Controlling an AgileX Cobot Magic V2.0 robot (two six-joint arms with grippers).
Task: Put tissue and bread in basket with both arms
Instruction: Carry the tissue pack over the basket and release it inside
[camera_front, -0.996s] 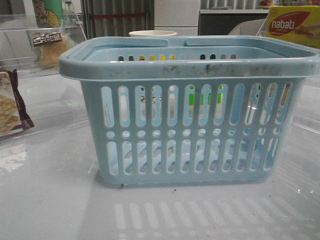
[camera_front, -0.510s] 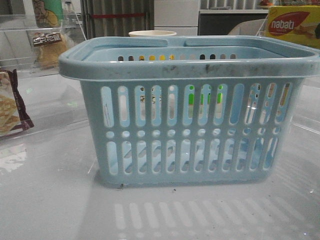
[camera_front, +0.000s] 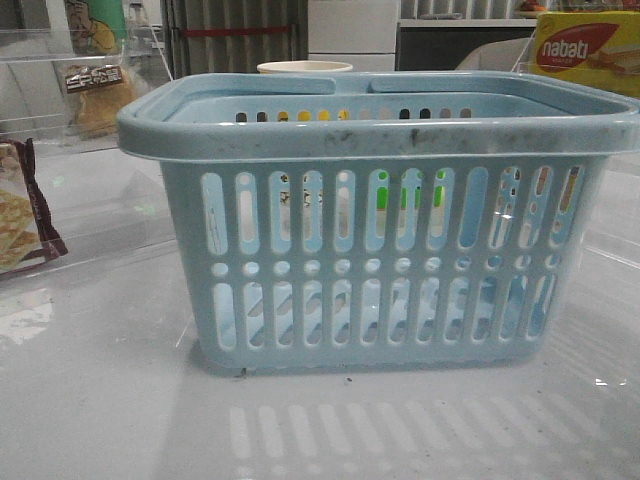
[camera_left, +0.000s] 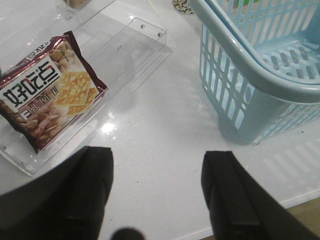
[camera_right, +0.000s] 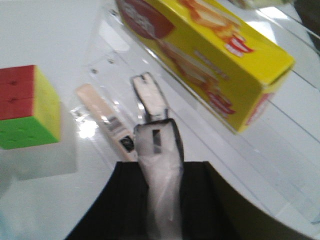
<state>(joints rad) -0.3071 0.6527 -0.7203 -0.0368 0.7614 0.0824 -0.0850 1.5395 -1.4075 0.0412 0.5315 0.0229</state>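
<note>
The pale blue basket (camera_front: 380, 130) stands in the middle of the table; it also shows in the left wrist view (camera_left: 250, 70) and looks empty there. The bread (camera_front: 95, 95), golden-brown with a dark label strip, sits in a clear stand at the far left. My left gripper (camera_left: 158, 161) is open and empty over bare table between the cracker tray and the basket. My right gripper (camera_right: 165, 172) is shut on the tissue (camera_right: 152, 117), seen edge-on as a slim pale plastic pack with dark edges, held above the table near the yellow box. Neither gripper shows in the front view.
A maroon-edged cracker packet (camera_left: 50, 90) lies on a clear tray (camera_left: 135, 45) at the left. A yellow-red nabati box (camera_right: 210, 55) stands in a clear tray at the far right. A colour cube (camera_right: 25, 105) and a thin wrapped stick (camera_right: 102, 120) lie near it. A paper cup (camera_front: 305, 67) stands behind the basket.
</note>
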